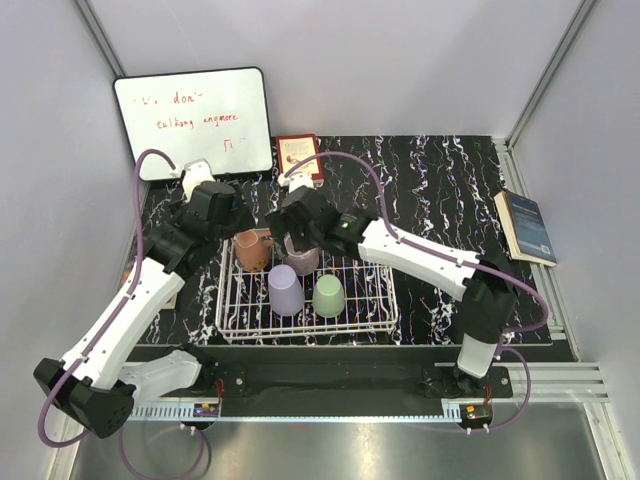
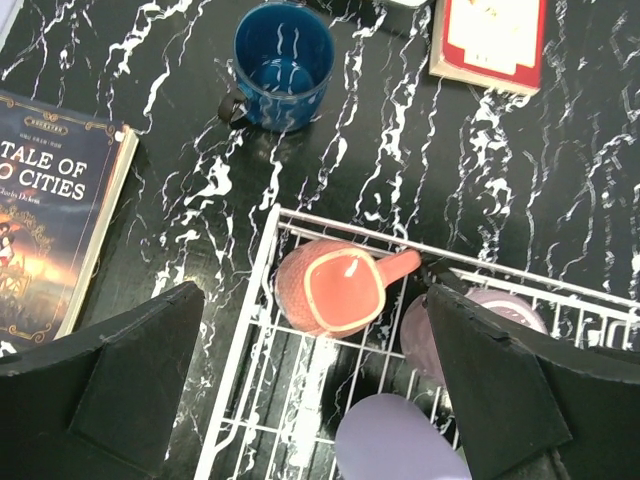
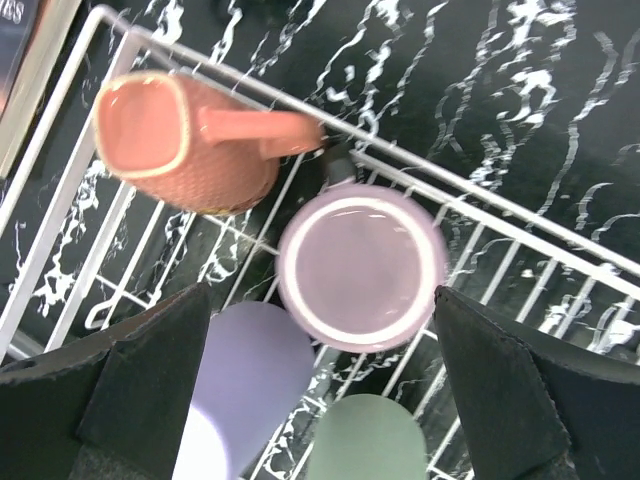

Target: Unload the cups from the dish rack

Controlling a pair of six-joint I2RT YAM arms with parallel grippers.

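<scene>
The white wire dish rack [image 1: 372, 285] holds a terracotta cup with a handle [image 1: 250, 250], a mauve cup [image 1: 301, 259], a lavender cup [image 1: 285, 290] and a light green cup [image 1: 328, 296]. My left gripper [image 1: 230, 226] is open above the rack's far left corner, over the terracotta cup [image 2: 335, 290] and the lavender cup [image 2: 395, 440]. A dark blue cup [image 2: 283, 62] stands on the table beyond the rack [image 2: 255, 300]. My right gripper [image 1: 300, 236] is open and hovers above the upside-down mauve cup [image 3: 362, 268], with the lavender cup [image 3: 255, 370] and the green cup [image 3: 368, 440] nearer.
A whiteboard [image 1: 193, 120] leans at the back left, with a red booklet [image 1: 298, 152] beside it. A book [image 1: 527, 225] lies at the right edge. Another book [image 2: 50, 230] lies left of the rack. Grey walls enclose the table.
</scene>
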